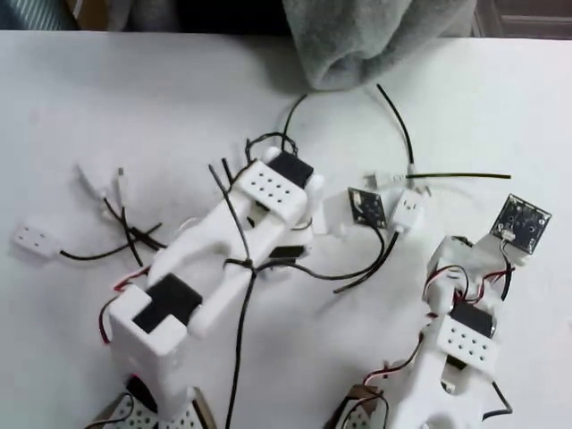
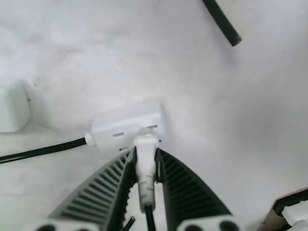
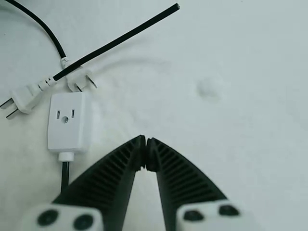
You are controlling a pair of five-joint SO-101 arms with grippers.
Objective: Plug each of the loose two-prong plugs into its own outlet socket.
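While the left pincer clamps one plug at a socket, the right pincer sits closed beside two loose plugs.

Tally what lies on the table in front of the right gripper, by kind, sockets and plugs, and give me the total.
Outlet socket: 1
Two-prong plugs: 2
Total: 3
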